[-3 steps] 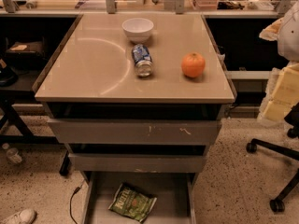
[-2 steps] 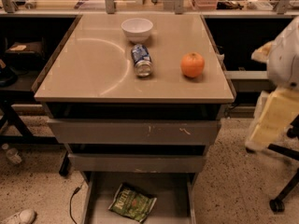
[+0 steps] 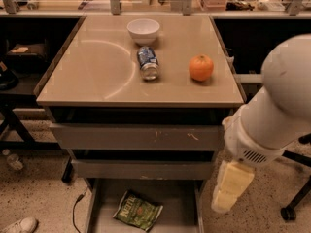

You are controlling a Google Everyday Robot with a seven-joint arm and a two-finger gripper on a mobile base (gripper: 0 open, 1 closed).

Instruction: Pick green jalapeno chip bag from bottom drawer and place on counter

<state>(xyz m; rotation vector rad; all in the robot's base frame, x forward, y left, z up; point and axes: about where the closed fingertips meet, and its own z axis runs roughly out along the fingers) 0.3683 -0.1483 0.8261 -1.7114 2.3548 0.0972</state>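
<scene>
The green jalapeno chip bag (image 3: 138, 210) lies flat on the grey floor of the open bottom drawer (image 3: 182, 204), left of its middle. The beige counter (image 3: 92, 74) tops the cabinet above it. My white arm (image 3: 277, 106) comes in from the right, and my gripper (image 3: 227, 193), a pale yellow piece at its lower end, hangs beside the drawer's right wall. It is above and to the right of the bag and does not touch it.
On the counter stand a white bowl (image 3: 143, 30), a blue-and-silver can (image 3: 147, 63) on its side and an orange (image 3: 201, 67). Two scratched grey drawers (image 3: 136, 137) sit partly open above the bottom one. A chair base (image 3: 291, 208) is at right and a cable (image 3: 75, 212) at left.
My arm has swung in from the right edge, leftward and downward, so the gripper now hangs next to the bottom drawer. The bag and the counter items have not moved.
</scene>
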